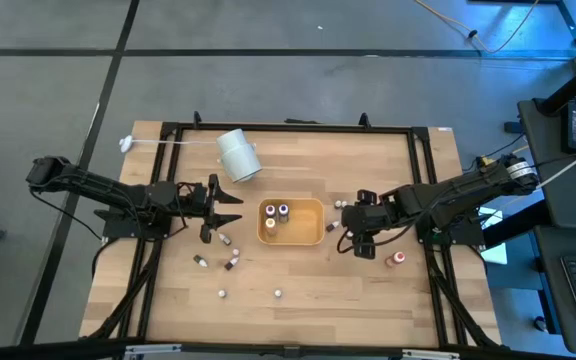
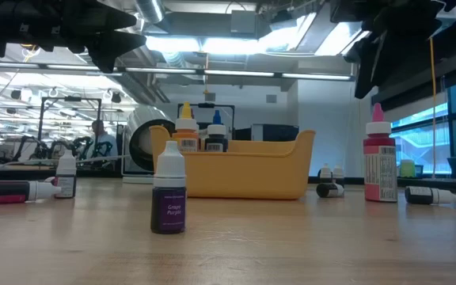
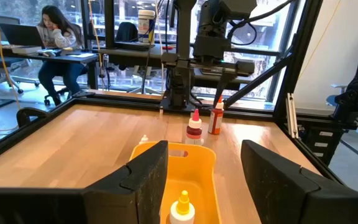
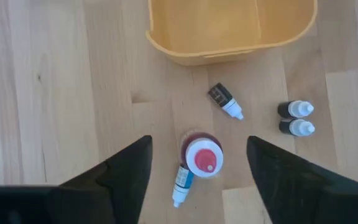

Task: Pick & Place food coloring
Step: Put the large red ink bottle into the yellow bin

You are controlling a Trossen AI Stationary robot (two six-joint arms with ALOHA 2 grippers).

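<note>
Orange rounded tray (image 1: 308,237), smooth-walled, on pale wood-grain table (image 1: 308,290).

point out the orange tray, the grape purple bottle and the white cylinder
orange tray (image 1: 310,237): high view, bare floor inside near its right end.
grape purple bottle (image 2: 169,212): low view, its dark label.
white cylinder (image 1: 238,157): high view, its curved side.

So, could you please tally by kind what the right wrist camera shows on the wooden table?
Orange rounded plastic tray: 1
Small dark bottles with white caps: 3
Upright red-capped round bottle: 1
Small blue-labelled bottle lying down: 1
Total: 6
</note>
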